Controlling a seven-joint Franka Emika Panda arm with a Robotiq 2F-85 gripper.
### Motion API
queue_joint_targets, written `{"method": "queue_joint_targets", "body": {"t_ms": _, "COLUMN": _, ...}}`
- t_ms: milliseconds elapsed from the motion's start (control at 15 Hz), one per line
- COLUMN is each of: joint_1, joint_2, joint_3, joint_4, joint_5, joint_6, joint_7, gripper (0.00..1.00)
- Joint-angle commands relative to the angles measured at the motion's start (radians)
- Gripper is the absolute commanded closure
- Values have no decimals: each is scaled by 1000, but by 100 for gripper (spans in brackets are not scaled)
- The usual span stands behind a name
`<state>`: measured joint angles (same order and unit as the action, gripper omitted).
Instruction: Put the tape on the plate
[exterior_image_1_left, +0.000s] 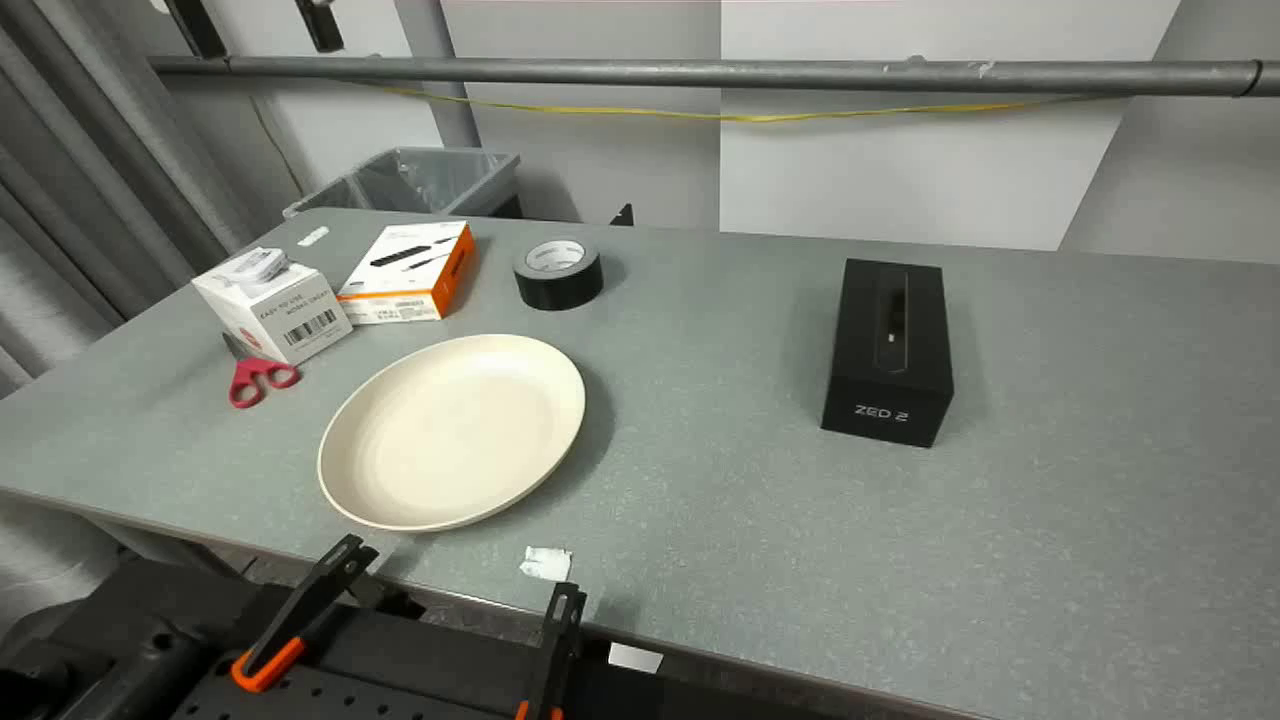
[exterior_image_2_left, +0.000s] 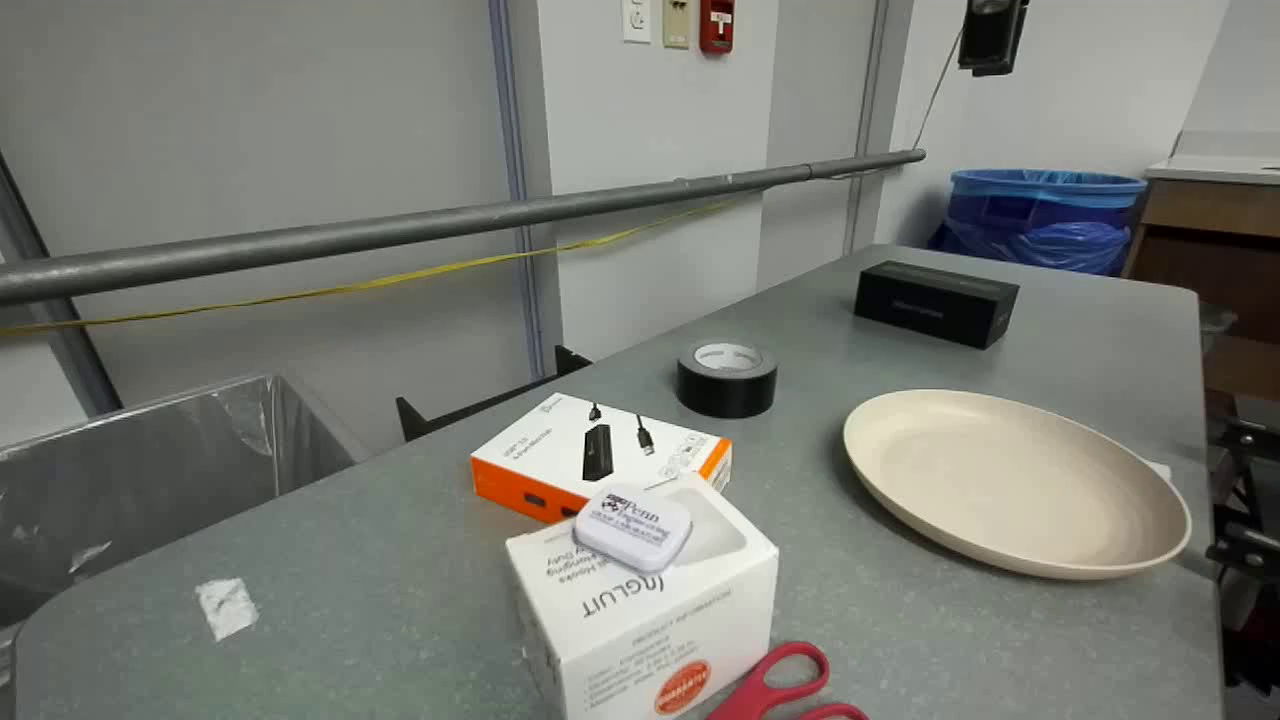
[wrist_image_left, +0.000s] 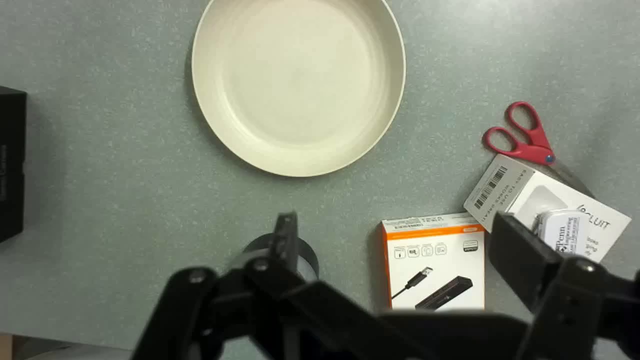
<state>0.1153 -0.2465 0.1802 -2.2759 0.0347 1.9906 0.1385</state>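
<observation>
The tape is a black roll with a hollow centre, lying flat on the grey table in both exterior views (exterior_image_1_left: 560, 291) (exterior_image_2_left: 726, 395). In the wrist view the tape (wrist_image_left: 308, 251) is partly hidden behind one finger. The plate is round, cream-white and bare in both exterior views (exterior_image_1_left: 455, 430) (exterior_image_2_left: 1010, 480). It also fills the upper middle of the wrist view (wrist_image_left: 300, 75). My gripper (wrist_image_left: 395, 225) is open and empty, with its fingers wide apart above the table. Its fingertips (exterior_image_1_left: 265, 40) show at the top edge of an exterior view, well above the table.
A white-and-orange box (exterior_image_1_left: 405, 272) lies beside the tape. A white carton (exterior_image_1_left: 285, 315) bears a small tin (exterior_image_2_left: 632, 527), with red scissors (exterior_image_1_left: 260, 378) beside it. A black box (exterior_image_1_left: 888, 350) stands across the table. A pipe (exterior_image_1_left: 640, 72) runs behind. A bin (exterior_image_1_left: 430, 180) stands past the edge.
</observation>
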Motion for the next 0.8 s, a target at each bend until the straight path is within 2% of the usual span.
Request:
{"method": "queue_joint_targets", "body": {"t_ms": 0, "joint_1": 8, "joint_2": 1, "joint_3": -7, "joint_4": 1, "joint_5": -2, "joint_6": -2, "joint_7": 2, "gripper": 0}}
{"method": "queue_joint_targets", "body": {"t_ms": 267, "joint_1": 8, "joint_2": 1, "joint_3": -7, "joint_4": 1, "joint_5": -2, "joint_6": -2, "joint_7": 2, "gripper": 0}}
{"method": "queue_joint_targets", "body": {"t_ms": 400, "joint_1": 6, "joint_2": 22, "joint_3": -3, "joint_4": 1, "joint_5": -11, "joint_6": 41, "joint_7": 7, "gripper": 0}}
{"method": "queue_joint_targets", "body": {"t_ms": 733, "joint_1": -16, "joint_2": 289, "joint_3": -13, "joint_4": 65, "joint_5": -107, "joint_6": 247, "joint_7": 52, "gripper": 0}}
